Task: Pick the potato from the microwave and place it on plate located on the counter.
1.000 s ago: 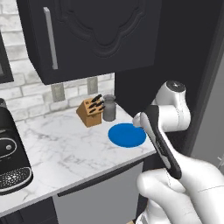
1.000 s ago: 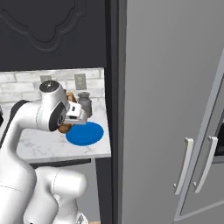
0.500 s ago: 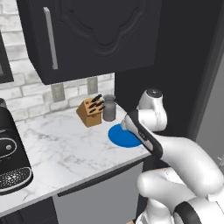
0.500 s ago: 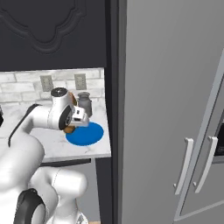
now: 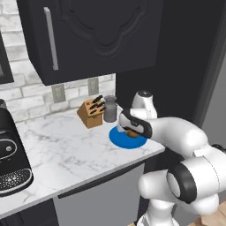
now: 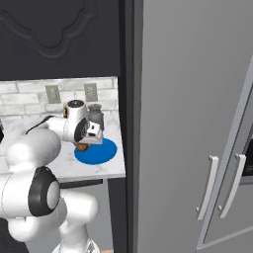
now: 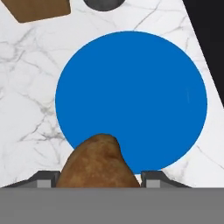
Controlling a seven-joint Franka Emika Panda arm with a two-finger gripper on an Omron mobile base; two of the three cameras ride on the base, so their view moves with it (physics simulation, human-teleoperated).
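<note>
**Potato held over the near edge of the plate**

The two-finger gripper [image 7: 99, 178] is clamped on the small brown matte potato [image 7: 98, 162], hanging above the flat round bright blue plate [image 7: 144, 87] on the white marble-patterned counter [image 7: 30, 92]. The potato sits over the plate's near rim rather than its middle. Released here, the oval lump could roll off onto the marble, away from the wooden knife block [image 5: 90, 113] and the grey canister [image 5: 110, 109].

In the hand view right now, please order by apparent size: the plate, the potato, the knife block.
1. plate, largest by far.
2. potato, though it looks big partly because it sits close to the camera.
3. knife block, cut off by the edge, so its rank is unsure.
</note>
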